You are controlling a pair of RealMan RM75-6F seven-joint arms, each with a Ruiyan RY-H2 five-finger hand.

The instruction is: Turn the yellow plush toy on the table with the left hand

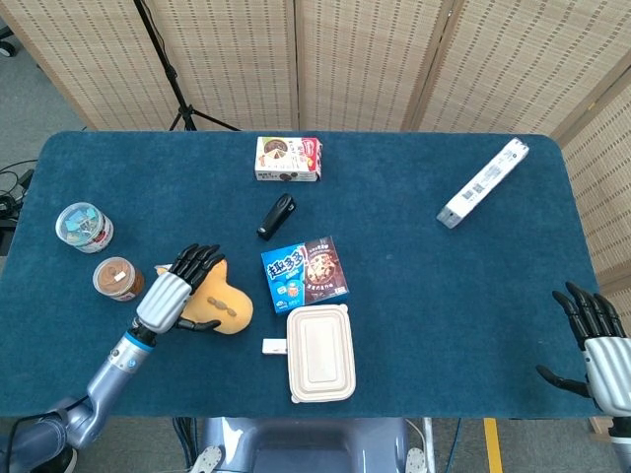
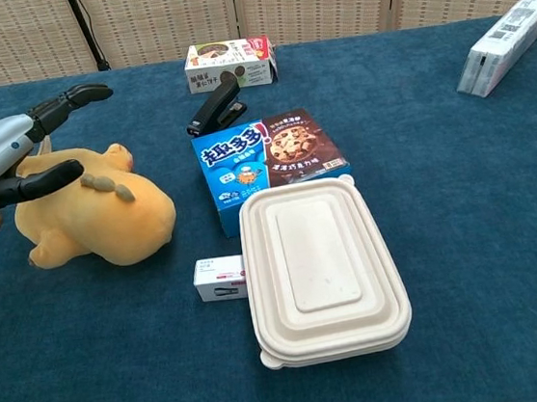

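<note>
The left hand [image 1: 168,299] sits spread against the yellow plush toy [image 1: 219,309], holding nothing, near the tabletop's [image 1: 434,296] left edge, so I'd nudge the toy round with short pushes and keep off the brown cup [image 1: 117,278] beside it.
</note>
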